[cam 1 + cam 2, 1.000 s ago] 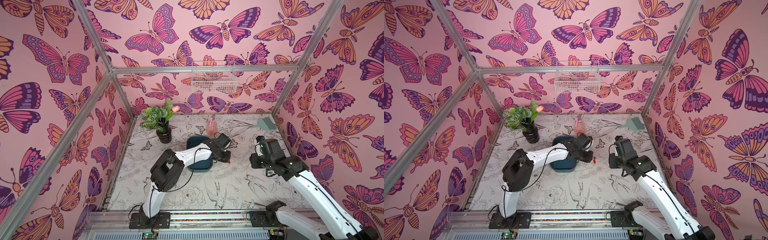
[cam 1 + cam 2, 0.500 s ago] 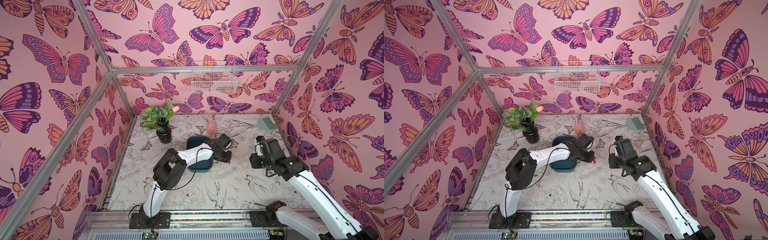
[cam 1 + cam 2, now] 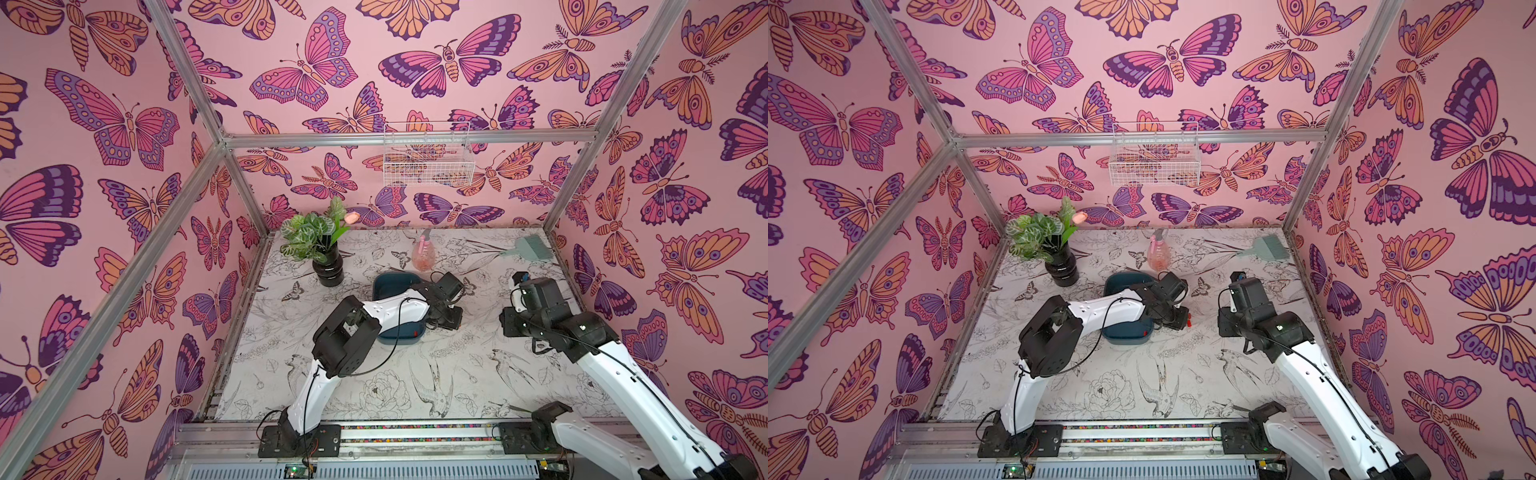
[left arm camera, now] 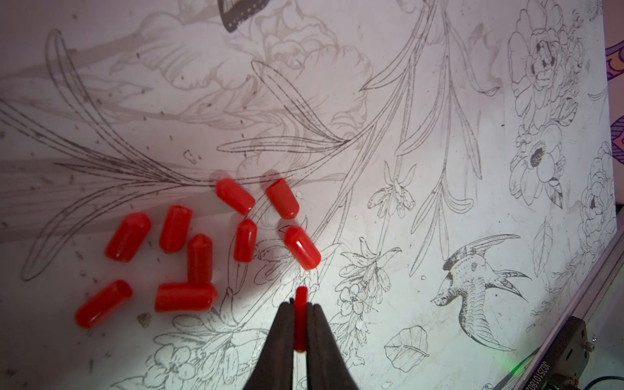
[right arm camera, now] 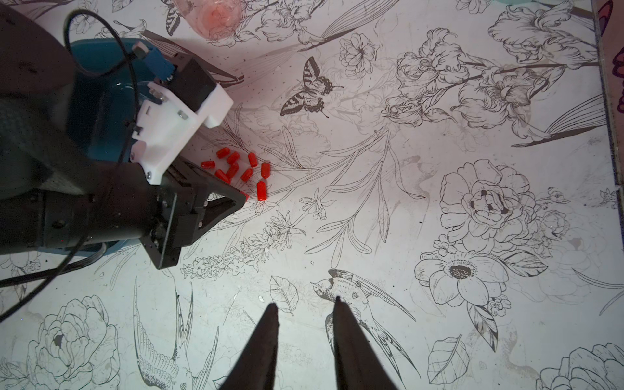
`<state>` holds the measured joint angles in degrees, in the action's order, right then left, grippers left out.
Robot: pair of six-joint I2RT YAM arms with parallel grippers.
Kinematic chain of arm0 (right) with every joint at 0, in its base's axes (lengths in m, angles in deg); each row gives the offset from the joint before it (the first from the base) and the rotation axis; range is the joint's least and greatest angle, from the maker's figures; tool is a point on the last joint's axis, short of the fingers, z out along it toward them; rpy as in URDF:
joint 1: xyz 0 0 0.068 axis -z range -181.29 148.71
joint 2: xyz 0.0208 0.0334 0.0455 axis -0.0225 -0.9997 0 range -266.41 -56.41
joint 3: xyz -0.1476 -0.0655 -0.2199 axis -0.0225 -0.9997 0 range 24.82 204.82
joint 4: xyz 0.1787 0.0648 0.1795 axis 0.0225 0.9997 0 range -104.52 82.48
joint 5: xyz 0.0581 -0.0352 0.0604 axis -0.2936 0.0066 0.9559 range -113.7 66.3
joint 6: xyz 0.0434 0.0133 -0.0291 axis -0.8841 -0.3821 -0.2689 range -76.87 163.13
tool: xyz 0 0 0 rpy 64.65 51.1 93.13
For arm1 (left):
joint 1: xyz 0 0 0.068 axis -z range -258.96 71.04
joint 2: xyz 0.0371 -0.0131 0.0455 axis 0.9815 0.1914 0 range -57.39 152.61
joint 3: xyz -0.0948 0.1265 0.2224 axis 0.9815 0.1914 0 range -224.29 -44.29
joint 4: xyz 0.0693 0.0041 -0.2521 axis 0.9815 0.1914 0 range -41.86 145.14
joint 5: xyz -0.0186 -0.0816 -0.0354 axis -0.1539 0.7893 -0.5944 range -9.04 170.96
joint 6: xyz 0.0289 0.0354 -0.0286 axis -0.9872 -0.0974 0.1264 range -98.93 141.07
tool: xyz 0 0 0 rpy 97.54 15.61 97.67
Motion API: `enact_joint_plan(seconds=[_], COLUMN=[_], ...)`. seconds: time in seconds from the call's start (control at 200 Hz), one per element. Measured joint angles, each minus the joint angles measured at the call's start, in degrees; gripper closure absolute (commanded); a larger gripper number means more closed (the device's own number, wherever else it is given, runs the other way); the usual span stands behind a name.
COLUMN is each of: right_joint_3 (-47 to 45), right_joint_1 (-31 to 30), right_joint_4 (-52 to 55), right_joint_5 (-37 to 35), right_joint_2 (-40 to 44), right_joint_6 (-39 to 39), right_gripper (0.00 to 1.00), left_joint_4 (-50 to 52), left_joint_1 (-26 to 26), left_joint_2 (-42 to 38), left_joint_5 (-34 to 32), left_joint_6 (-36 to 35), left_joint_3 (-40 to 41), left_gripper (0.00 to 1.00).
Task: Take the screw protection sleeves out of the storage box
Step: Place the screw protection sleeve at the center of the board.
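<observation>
The teal storage box (image 3: pixel 390 286) sits mid-table in both top views, mostly covered by my left arm; one red dot, seemingly a sleeve (image 3: pixel 417 333), shows at its near corner. Just right of the box, several red screw protection sleeves (image 4: pixel 199 250) lie loose on the table. My left gripper (image 4: pixel 300 305) hovers beside that pile, shut on one more sleeve (image 4: pixel 300 317) that stands pinched between its fingertips. The right wrist view shows the same pile (image 5: pixel 236 169) next to the left gripper (image 5: pixel 241 199). My right gripper (image 5: pixel 305 302) hangs open over bare table, well right of the pile, holding nothing.
A black vase with a plant (image 3: pixel 328 270) stands behind and left of the box. A pink spray bottle (image 3: pixel 423 255) stands just behind it. A green brush (image 3: pixel 530 249) lies at the back right. A white wire basket (image 3: pixel 426 160) hangs on the back wall.
My left arm's elbow has shifted slightly to the right, with the sleeve still pinched in the gripper beside the box. The right arm has not moved.
</observation>
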<state>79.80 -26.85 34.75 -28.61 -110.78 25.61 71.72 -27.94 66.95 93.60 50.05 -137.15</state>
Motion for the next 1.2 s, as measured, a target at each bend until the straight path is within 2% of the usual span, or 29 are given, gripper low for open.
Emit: enact_joint_plan(seconds=[0.25, 0.396, 0.741, 0.961, 1.202], right_joint_3=[0.00, 0.00, 0.00, 0.00, 0.00], right_joint_1=[0.00, 0.00, 0.00, 0.00, 0.00], right_joint_4=[0.00, 0.00, 0.00, 0.00, 0.00], right_joint_5=[0.00, 0.02, 0.02, 0.04, 0.04], right_joint_2=[0.00, 0.00, 0.00, 0.00, 0.00], right_joint_6=[0.00, 0.00, 0.00, 0.00, 0.00], right_gripper=[0.68, 0.68, 0.68, 0.68, 0.68], left_joint_4=[0.02, -0.20, -0.15, -0.11, 0.42], left_joint_1=[0.00, 0.00, 0.00, 0.00, 0.00], left_joint_2=[0.81, 1.07, 1.16, 1.16, 1.42], left_joint_5=[0.00, 0.00, -0.02, -0.04, -0.09], left_joint_6=[0.00, -0.04, -0.24, -0.46, -0.74], left_joint_3=[0.00, 0.00, -0.52, -1.11, -2.36], left_gripper=[0.87, 0.83, 0.82, 0.76, 0.74])
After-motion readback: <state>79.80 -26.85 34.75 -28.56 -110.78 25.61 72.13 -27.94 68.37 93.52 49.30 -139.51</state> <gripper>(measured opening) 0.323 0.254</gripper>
